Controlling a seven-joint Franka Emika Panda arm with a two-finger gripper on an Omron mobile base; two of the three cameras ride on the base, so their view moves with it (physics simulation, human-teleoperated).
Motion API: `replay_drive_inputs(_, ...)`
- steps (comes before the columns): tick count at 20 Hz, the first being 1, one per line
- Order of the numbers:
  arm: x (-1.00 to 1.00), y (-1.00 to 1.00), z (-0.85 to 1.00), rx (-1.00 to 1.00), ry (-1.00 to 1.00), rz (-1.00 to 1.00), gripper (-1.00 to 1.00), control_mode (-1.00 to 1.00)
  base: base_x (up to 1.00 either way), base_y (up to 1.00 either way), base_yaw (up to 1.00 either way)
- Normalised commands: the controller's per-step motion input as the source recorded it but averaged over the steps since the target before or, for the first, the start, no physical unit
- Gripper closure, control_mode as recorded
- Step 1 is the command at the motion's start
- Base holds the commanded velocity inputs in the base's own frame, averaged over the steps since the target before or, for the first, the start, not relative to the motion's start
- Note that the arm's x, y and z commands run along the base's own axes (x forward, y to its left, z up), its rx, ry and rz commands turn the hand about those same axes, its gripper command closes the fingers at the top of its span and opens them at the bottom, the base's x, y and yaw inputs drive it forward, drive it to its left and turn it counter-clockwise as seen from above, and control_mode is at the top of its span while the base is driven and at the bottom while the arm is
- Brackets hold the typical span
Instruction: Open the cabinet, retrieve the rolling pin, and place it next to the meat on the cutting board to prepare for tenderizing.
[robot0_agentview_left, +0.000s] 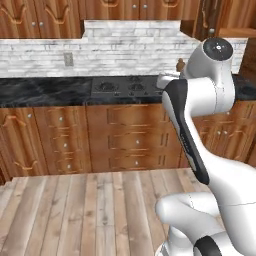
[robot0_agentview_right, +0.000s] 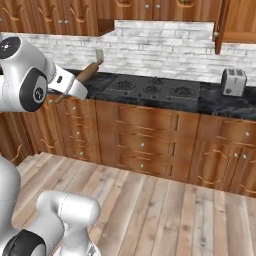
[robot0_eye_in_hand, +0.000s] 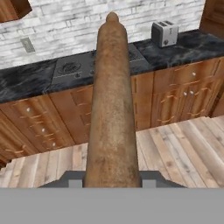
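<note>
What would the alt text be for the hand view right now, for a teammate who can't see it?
A brown wooden rolling pin held in the gripper runs up the middle of the view, pointing away from the camera. Behind it lie a black stovetop set in a dark counter, a silver toaster at upper right, reddish-brown lower cabinets and a plank floor.

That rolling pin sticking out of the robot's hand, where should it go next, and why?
Probably a short carry along the counter to look for the board. The gripper is shut on the rolling pin, well above the floor, with the stove and toaster ahead.
</note>
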Motion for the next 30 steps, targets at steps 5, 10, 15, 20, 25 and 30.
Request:
replay_drive_inputs(5, 0.0, 0.0, 0.0, 0.0, 0.0, 0.0, 1.0, 1.0, 0.0, 0.0, 0.29)
replay_drive_inputs(10, 0.0, 0.0, 0.0, 0.0, 0.0, 0.0, 1.0, 1.0, 0.0, 0.0, 0.39)
replay_drive_inputs(15, 0.0, 0.0, 0.0, 0.0, 0.0, 0.0, 1.0, 1.0, 0.0, 0.0, 0.41)
replay_drive_inputs(20, 0.0, 0.0, 0.0, 0.0, 0.0, 0.0, 1.0, 1.0, 0.0, 0.0, 0.42)
replay_drive_inputs(25, 0.0, 0.0, 0.0, 0.0, 0.0, 0.0, 1.0, 1.0, -0.06, -0.02, 0.39)
replay_drive_inputs(30, 0.0, 0.0, 0.0, 0.0, 0.0, 0.0, 1.0, 1.0, -0.32, -0.09, 0.35)
